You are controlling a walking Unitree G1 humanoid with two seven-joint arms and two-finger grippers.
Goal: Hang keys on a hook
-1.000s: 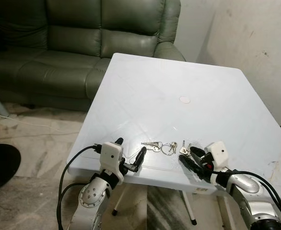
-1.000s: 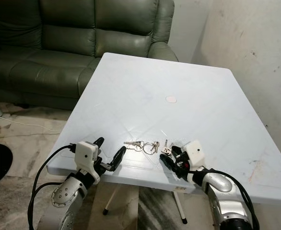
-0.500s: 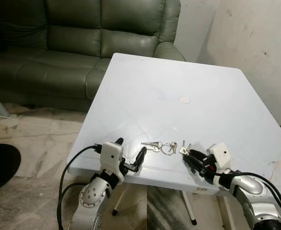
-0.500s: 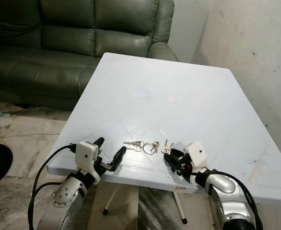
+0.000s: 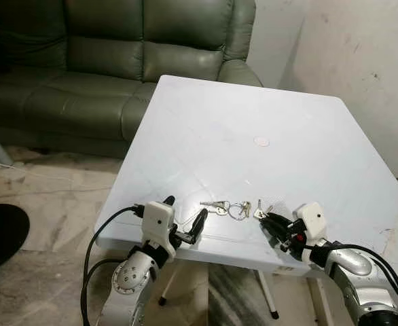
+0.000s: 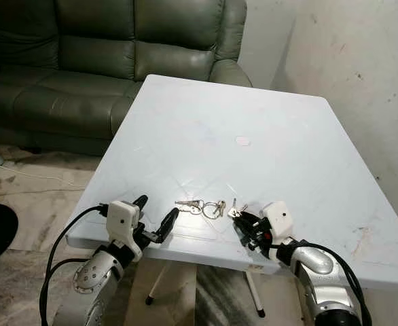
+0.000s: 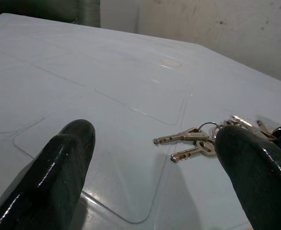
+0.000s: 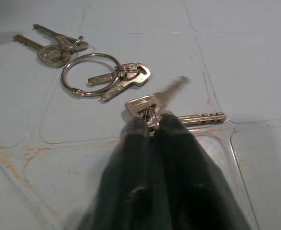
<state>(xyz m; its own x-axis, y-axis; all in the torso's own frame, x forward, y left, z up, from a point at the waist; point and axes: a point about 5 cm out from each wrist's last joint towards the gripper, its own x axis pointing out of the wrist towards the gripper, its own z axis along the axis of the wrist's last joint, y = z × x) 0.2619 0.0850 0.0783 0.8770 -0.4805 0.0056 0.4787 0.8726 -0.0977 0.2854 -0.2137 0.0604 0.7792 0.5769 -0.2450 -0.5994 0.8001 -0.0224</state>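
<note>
- Since a second ago: right gripper has gone from fingers spread over the near end of the keys to fingers drawn together at them; left gripper and the keys unmoved
- Left eye view: keys lie in a string near the front edge of the white table, between the two grippers; left gripper rests at the table edge just beside them, fingers wide; sofa stands behind the table; no hook to be seen
- Right eye view: same layout; right gripper's tips touch the end of the string nearest it
- Left wrist view: both black fingers held wide apart, nothing between; keys flat on the table beyond them
- Right wrist view: fingers narrow, pinched on the small ring joining two keys; a large ring with two more keys, and a further pair beyond, lie slack on the table
- Risk: grip looks thin, on the small ring at two key heads; a quick lift could let it slip out, or the trailing keys could swing and pull it loose
- Keys: silvery, small, several, loosely linked by rings
</note>
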